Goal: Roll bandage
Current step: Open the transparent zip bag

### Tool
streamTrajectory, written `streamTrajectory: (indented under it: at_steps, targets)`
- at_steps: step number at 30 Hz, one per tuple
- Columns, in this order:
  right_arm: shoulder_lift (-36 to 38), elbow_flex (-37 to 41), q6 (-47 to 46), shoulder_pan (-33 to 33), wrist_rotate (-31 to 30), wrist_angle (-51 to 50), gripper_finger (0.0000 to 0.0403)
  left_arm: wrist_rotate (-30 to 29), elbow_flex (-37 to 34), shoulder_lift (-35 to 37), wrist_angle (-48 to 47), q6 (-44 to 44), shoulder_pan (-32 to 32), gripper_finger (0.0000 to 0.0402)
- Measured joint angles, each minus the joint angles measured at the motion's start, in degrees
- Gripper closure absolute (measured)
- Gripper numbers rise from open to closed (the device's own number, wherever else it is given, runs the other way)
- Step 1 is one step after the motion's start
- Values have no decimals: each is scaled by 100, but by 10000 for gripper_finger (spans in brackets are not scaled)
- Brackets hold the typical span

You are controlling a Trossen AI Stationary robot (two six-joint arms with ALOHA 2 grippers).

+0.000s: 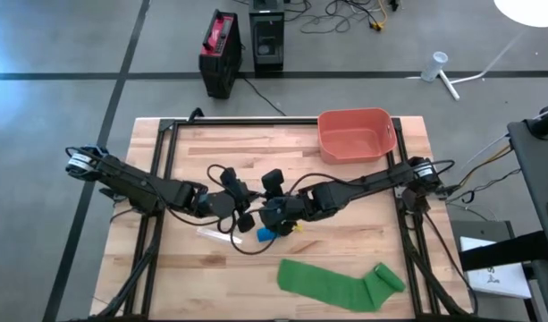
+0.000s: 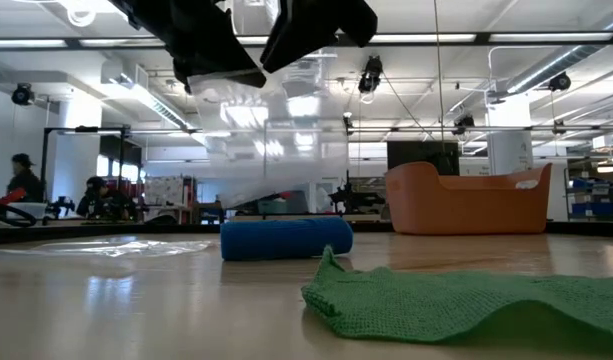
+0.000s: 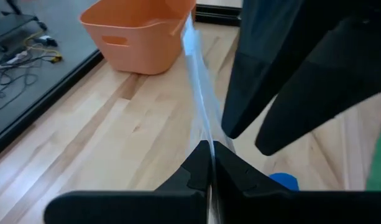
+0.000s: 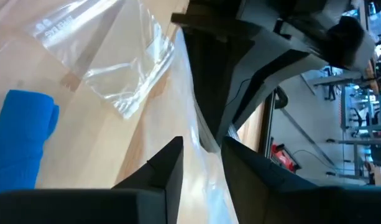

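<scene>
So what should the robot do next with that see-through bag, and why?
Probably lift the right gripper clear. Its fingers stand parted around the clear plastic bag, which the shut left gripper pinches above the table, and the blue bandage roll already lies on the wood.

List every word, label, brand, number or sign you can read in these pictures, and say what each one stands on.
None can be read.
clear plastic bag: pale print near its edge, too blurred to read.
red and black case on the floor: no legible marking.
blue bandage roll: no text visible.
</scene>
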State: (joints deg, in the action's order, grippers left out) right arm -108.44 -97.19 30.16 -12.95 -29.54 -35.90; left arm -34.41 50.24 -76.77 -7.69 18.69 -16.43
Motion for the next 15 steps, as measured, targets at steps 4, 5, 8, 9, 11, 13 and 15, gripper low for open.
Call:
streamTrajectory:
  at_steps: [4, 5, 8, 9, 11, 13, 15]
  targets:
    - [0, 0, 134, -21, -1, 101, 308, 102, -8, 0, 8, -15, -2, 401]
    - [0, 0, 202, -30, -2, 121, 312, 105, -14, 0, 3, -15, -2, 401]
    - [-1, 0, 246, -34, 0, 151, 320, 107, -15, 0, 3, -15, -2, 401]
    - [-23, 2, 239, -18, 0, 160, 323, 107, -15, 0, 5, -17, -2, 401]
    - [-47, 9, 235, 14, 14, 97, 329, 107, -15, 0, 5, -15, -4, 401]
    - [-57, 49, 228, 65, 158, 33, 336, 108, -17, -1, 3, -17, -4, 401]
    - [-54, 75, 138, 104, 389, 58, 344, 111, -20, -3, -7, -17, -4, 401]
